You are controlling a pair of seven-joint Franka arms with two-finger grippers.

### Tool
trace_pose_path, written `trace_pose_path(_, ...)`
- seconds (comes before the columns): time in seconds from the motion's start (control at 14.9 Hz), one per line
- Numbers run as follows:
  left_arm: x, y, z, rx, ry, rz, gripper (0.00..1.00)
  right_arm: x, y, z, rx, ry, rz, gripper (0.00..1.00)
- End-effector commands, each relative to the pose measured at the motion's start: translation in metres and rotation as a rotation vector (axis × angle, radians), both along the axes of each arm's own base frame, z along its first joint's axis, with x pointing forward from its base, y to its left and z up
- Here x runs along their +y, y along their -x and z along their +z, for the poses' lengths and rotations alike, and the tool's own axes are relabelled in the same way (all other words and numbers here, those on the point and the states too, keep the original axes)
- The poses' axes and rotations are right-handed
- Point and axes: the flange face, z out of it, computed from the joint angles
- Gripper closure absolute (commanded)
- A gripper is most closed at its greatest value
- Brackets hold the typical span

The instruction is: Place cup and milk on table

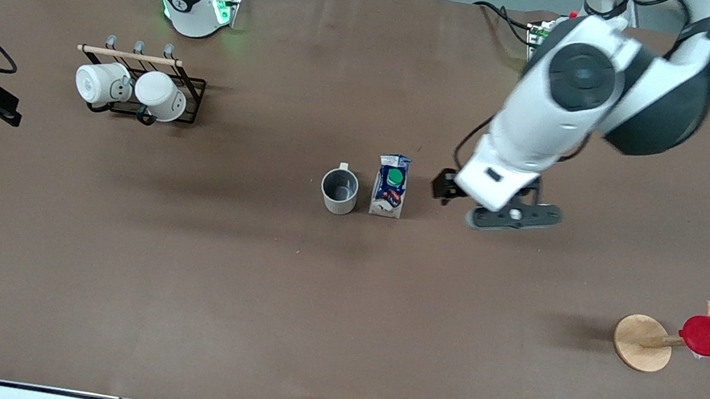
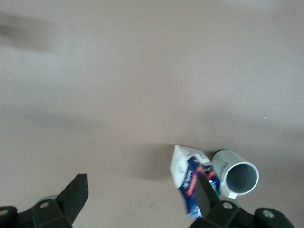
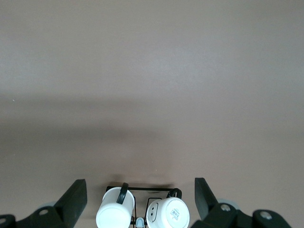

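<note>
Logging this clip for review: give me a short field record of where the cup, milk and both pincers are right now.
cup: upright on the table, mid-table
milk: upright beside the cup, toward the left arm's end, small gap between
left pincer: open, empty, over the table beside the milk
right pincer: open, empty, waiting at the right arm's end, over the table near the mug rack
task state: both items are on the table
</note>
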Motion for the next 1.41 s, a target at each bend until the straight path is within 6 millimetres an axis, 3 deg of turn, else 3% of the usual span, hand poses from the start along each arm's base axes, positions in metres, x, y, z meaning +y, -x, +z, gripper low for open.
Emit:
trace_pose_path(0.0, 0.058, 0.002, 0.024, 0.013, 0.021, -0.043, 0.0, 0.002, 0.003, 0.006, 0.0, -0.017, 0.005, 0.0)
trace_pose_path(0.27, 0.131, -0.011, 0.046, -0.006, 0.021, -0.078, 0.0, 0.01, 0.011, 0.019, -0.008, -0.018, -0.07, 0.0)
trace_pose_path(0.54, 0.184, -0.001, 0.072, -0.024, 0.013, -0.153, 0.0, 0.014, 0.013, 0.02, -0.001, -0.019, -0.061, 0.0)
trace_pose_path(1.01, 0.248, 0.029, 0.105, -0.075, -0.019, -0.18, 0.01, 0.009, 0.015, 0.02, 0.008, -0.018, -0.069, 0.0)
trace_pose_path(1.34, 0.272, 0.049, 0.105, -0.073, -0.026, -0.216, 0.0, 0.002, 0.017, 0.024, 0.001, -0.018, -0.078, 0.0)
